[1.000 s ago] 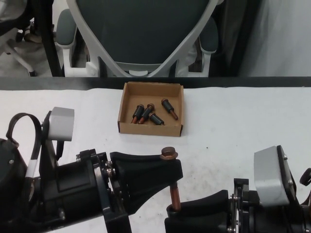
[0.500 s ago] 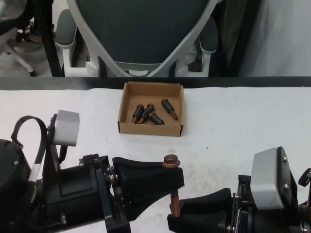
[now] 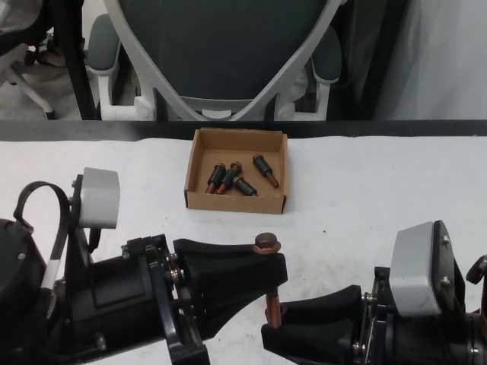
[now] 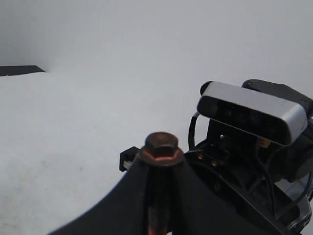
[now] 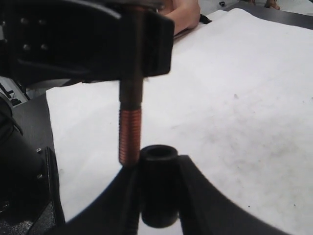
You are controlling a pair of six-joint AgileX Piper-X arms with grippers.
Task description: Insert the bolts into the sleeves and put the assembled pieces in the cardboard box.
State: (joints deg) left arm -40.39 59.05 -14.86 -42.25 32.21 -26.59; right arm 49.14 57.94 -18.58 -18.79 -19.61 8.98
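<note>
My left gripper [image 3: 262, 274] is shut on a copper bolt [image 3: 268, 281] held upright, hex head [image 4: 161, 147] on top, threaded shank [image 5: 129, 136] pointing down. My right gripper [image 3: 293, 323] is shut on a black sleeve [image 5: 158, 183], held upright with its open end up. In the right wrist view the bolt's tip hangs just beside the sleeve's mouth, at about rim height, not inside it. The cardboard box [image 3: 199, 199] stands at the middle back of the bench and holds several assembled bolt-and-sleeve pieces [image 3: 232, 179].
White cloth [image 3: 365, 190] covers the bench, with bare room on both sides of the box. A grey chair [image 3: 221, 53] stands behind the bench's far edge. The two arms crowd the near edge.
The bolt dipped toward the right gripper half a second ago and has come back up slightly. The right gripper with the sleeve has shifted a little.
</note>
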